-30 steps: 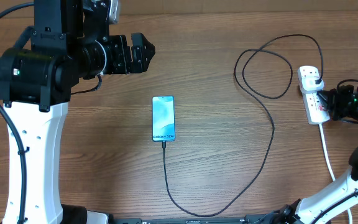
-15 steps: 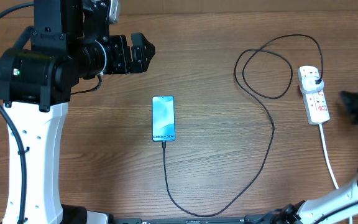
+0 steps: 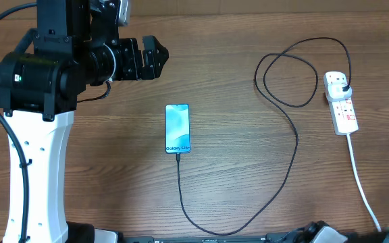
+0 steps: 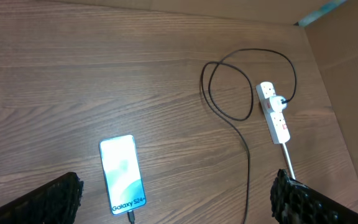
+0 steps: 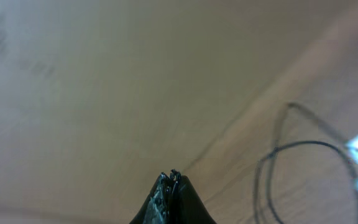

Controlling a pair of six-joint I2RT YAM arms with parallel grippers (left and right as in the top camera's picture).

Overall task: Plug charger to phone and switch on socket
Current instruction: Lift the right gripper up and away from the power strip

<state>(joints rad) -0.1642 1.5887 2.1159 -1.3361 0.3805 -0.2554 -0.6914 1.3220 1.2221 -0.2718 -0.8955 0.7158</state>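
The phone point(image 3: 177, 128) lies mid-table, its light-blue screen up, with the charger's tip in its lower end; it also shows in the left wrist view point(image 4: 122, 173). The black charger cable point(image 3: 296, 145) runs down, around and up in loops to its plug in the white socket strip point(image 3: 341, 102) at the right, which the left wrist view also shows point(image 4: 275, 113). My left gripper point(image 3: 148, 58) is open and empty, held high to the upper left of the phone. My right gripper point(image 5: 171, 177) is shut and empty, almost out of the overhead view at the right edge.
The strip's thick white cord point(image 3: 362, 185) runs down toward the front right edge. A cardboard wall point(image 4: 347, 74) stands to the right of the table.
My right gripper has drawn back from the socket strip, going right and up, and has nearly left the overhead view. The left arm has not moved.
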